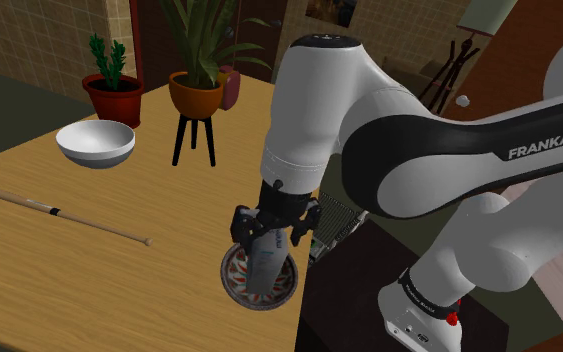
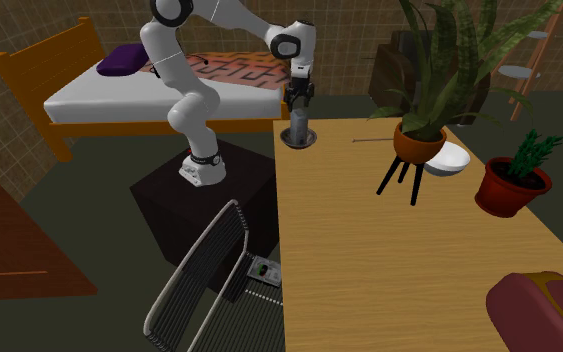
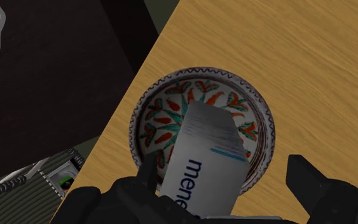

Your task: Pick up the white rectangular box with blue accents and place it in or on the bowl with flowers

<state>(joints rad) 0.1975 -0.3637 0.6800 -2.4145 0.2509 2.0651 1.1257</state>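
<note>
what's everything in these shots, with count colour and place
wooden table: one, light brown, beside the stand
round patterned bowl: one, red and teal, at the table edge
rectangular box with blue lettering: one, white, standing in that bowl
plain bowl: one, white, near the plants
thin wooden stick: one, tan, on the table
spiky plant: one, green, red pot, on the table
leafy plant: one, green, orange pot on black legs, on the table
bed: one, wooden frame, behind the arm
wire chair: one, grey, floor by the stand
box stand: one, black, under the arm
arm: one, white, reaching over the patterned bowl
hand: one, black, open around the box
</note>
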